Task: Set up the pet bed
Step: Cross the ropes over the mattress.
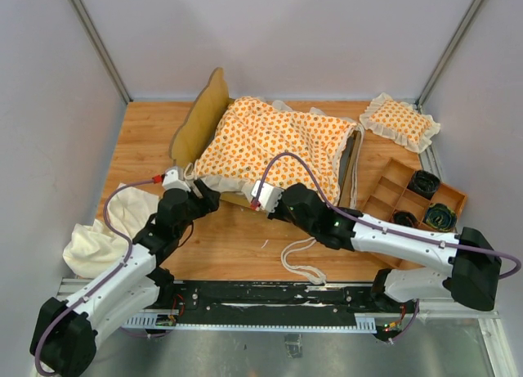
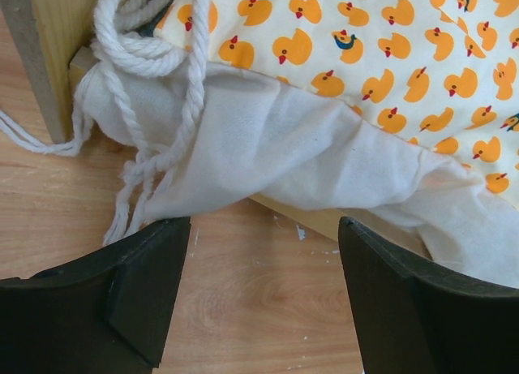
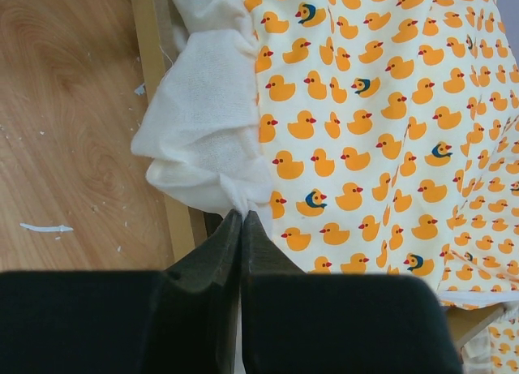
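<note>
In the top view a plain cream cloth (image 1: pixel 96 234) lies crumpled at 8 o'clock on the table (image 1: pixel 237 246), apart from the work. Next comes the left gripper (image 1: pixel 189 182), its jaws spread wide and holding nothing, at the near-left corner of the pet bed. From its wrist camera the cushion's white ruffle (image 2: pixel 268 147) lies dead ahead at 12 o'clock, just beyond the fingertips (image 2: pixel 146 268). The looped tie strings (image 2: pixel 150 53) hang at 11 o'clock against the bed frame's corner post (image 2: pixel 55 41). The cushion (image 1: pixel 278 144) is draped over the frame, long axis running roughly 9 to 3 o'clock, with the scalloped headboard (image 1: pixel 204 115) standing at its 9 o'clock end. The right gripper (image 3: pixel 241 221) sits midway along the near edge, jaws pressed together, and the ruffle gathers into its tips, which reads as a pinch on the fabric. That arm has the edge in hand, while the left is the nearer one to the corner and its strings. Further right, a loose cord (image 1: pixel 302 262) trails on the table, a small pillow (image 1: pixel 400 122) rests at 2 o'clock, and a divided wooden tray (image 1: pixel 413 199) at 3 o'clock. The frame's fabric base is hidden under the cushion, so how squarely it sits cannot be told, nor whether the strings are knotted.
</note>
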{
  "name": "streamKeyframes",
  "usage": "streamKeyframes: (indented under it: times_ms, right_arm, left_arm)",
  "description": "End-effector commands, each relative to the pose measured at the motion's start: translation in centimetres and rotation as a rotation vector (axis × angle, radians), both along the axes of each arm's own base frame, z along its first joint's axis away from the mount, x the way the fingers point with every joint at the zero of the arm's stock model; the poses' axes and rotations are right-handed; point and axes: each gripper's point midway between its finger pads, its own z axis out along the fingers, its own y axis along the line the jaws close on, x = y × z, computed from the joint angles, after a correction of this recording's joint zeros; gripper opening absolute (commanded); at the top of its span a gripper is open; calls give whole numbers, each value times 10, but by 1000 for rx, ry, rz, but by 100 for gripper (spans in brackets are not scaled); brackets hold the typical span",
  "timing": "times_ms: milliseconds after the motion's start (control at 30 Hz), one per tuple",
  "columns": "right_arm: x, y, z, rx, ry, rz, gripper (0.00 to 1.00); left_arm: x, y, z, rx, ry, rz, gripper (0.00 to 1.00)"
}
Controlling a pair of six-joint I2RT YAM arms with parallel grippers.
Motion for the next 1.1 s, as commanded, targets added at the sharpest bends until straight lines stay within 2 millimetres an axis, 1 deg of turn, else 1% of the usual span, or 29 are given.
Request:
streamKeyframes:
  times_ms: [0,100,133,200,400,533,633,800,967,1067]
  right_arm:
    - [4,-6,16,106,7,-60,0]
    - [3,-10,19,131,9,-70,0]
    - [2,-12,21,141,9,-73,0]
    - [1,-15,22,156,12,-78,0]
    - [-2,-25,26,200,19,-93,0]
    - [-2,-30,30,228,20,-104,0]
    - [-4,-30,32,249,28,-95,0]
    - [-2,-35,33,261,27,-114,0]
    - [-1,-46,43,319,25,-143,0]
    - [0,-54,44,343,38,-159,0]
  left_arm:
    - [14,10,13,-4,-83,78,76]
    - [19,13,16,26,-97,89,68]
    - [21,14,17,36,-102,98,63]
    - [23,16,20,46,-111,108,44]
    - [28,25,35,116,-134,133,2]
    - [30,31,53,133,-158,147,0]
    - [30,34,66,128,-171,155,0]
    - [26,32,76,111,-175,141,0]
    - [25,32,73,140,-131,119,0]
    - [27,35,59,180,-65,101,0]
